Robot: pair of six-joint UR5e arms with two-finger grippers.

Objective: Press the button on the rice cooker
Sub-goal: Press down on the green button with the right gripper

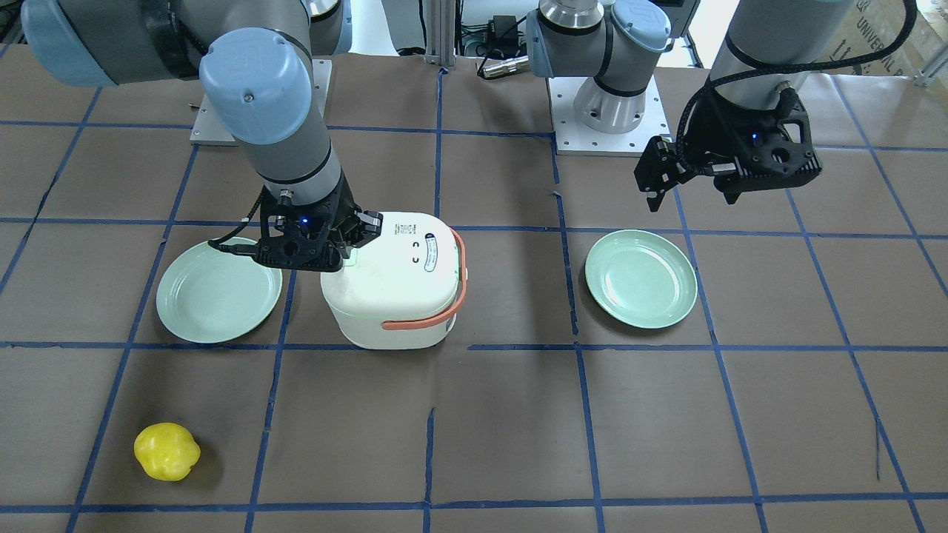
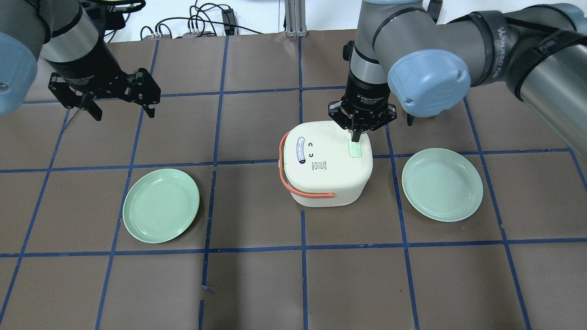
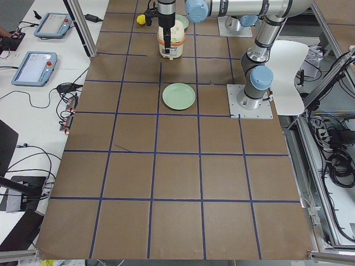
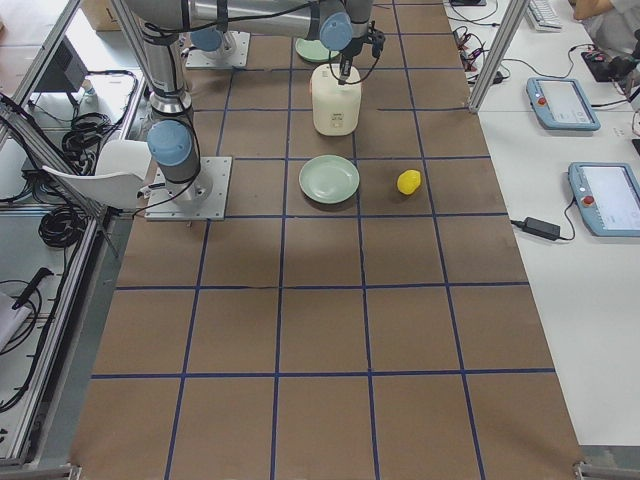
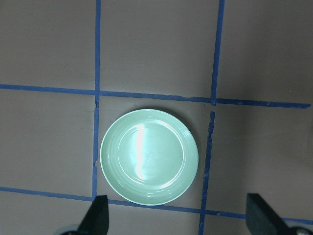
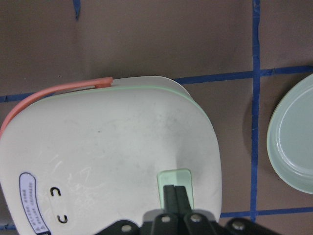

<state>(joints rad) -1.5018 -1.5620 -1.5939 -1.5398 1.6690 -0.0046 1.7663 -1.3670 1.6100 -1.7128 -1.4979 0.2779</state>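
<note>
A white rice cooker [image 2: 325,165] with an orange handle [image 2: 293,185] stands mid-table; it also shows in the front view [image 1: 396,285]. Its pale green button [image 2: 354,150] lies on the lid's right side, also in the right wrist view [image 6: 176,185]. My right gripper [image 2: 357,136] is shut, fingertips together, pointing down onto the button's far edge [image 6: 174,192]. My left gripper [image 2: 120,107] is open and empty, high above the table's far left, over a green plate [image 5: 149,156].
Two pale green plates flank the cooker: one on the left [image 2: 161,205] and one on the right [image 2: 442,184]. A yellow pepper-like object [image 1: 167,451] lies near the operators' edge, on the robot's right. Blue tape lines grid the brown table.
</note>
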